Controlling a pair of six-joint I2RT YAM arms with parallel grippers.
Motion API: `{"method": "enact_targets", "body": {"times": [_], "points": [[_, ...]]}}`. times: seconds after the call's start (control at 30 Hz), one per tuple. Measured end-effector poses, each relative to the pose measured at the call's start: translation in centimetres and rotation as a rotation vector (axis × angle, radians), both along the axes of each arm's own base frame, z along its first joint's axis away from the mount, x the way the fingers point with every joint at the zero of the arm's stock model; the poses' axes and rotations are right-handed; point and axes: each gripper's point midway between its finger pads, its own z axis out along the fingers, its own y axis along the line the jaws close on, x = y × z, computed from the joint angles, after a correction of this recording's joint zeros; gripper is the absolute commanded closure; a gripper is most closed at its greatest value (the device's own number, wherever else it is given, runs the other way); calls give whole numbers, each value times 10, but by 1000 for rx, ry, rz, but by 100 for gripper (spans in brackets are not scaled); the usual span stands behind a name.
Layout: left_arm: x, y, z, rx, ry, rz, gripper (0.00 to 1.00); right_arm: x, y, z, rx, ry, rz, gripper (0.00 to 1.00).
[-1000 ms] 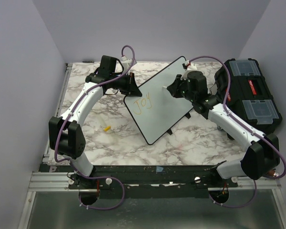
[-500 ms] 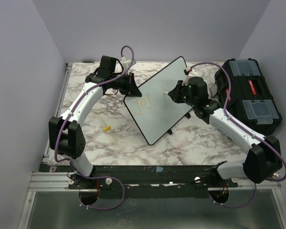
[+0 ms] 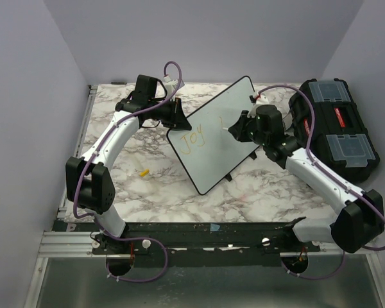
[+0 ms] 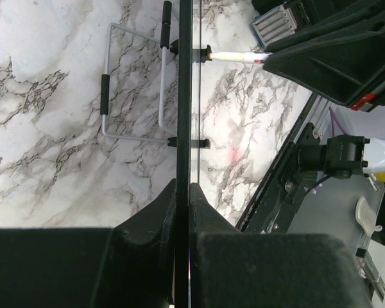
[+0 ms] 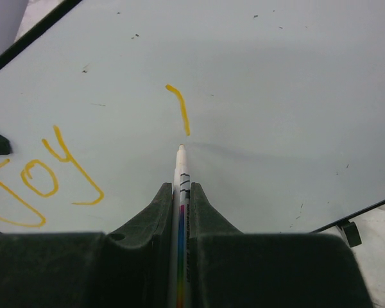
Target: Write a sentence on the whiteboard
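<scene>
Left of the large flat white whiteboard with the thin black rim (image 3: 213, 151), a small yellow piece (image 3: 144, 172) lies alone on the marble-patterned desk (image 3: 147, 192). It is possibly the pen's cap, but it is too small to tell. At the whiteboard's left edge the left fingers (image 4: 155, 215) are clenched on the rim, one on each face. I judge that this grip is there to steady the board, so that it does not slide or turn under the pressure of writing.

The whiteboard itself rests on the desk, turned diagonally, with its near corner towards the arms' bases. On its left half stands the first part of the thin yellow-orange handwritten sentence (image 5: 45, 176) — the word "JOY" in slightly uneven capitals. To the right of this word there is one short new stroke (image 5: 179, 109), a small hook and a line going down. It is probably the start of the next word, so most of the sentence is not yet written.

Just under that stroke is the tip of the slim white marker with coloured bands (image 5: 179, 192). It is at the surface or just above it — which one I cannot tell. The right fingers (image 5: 208, 215) are clenched on the marker's body and point it straight at the board.

Well to the right of the whiteboard sits a black toolbox with clear lids (image 3: 337, 128), apart from the work.
</scene>
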Motion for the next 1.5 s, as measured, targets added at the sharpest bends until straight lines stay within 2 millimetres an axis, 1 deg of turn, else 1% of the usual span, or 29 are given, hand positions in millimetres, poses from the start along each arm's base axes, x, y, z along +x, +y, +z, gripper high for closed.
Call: {"method": "enact_targets", "body": {"times": [0.1, 0.2, 0.33, 0.43, 0.87, 1.5], "points": [[0, 0, 0, 0, -4, -1, 100, -3, -1, 14, 12, -18, 4, 99], [0, 0, 0, 0, -6, -2, 100, 1, 2, 35, 34, -58, 5, 99], [0, 0, 0, 1, -7, -3, 100, 6, 5, 56, 59, -96, 6, 99], [1, 0, 0, 1, -8, -3, 100, 8, 6, 59, 67, -101, 6, 99], [0, -1, 1, 1, -11, -6, 100, 28, 19, 58, 77, -93, 8, 99], [0, 0, 1, 1, -9, -4, 100, 39, 25, 45, 56, -85, 17, 99]]}}
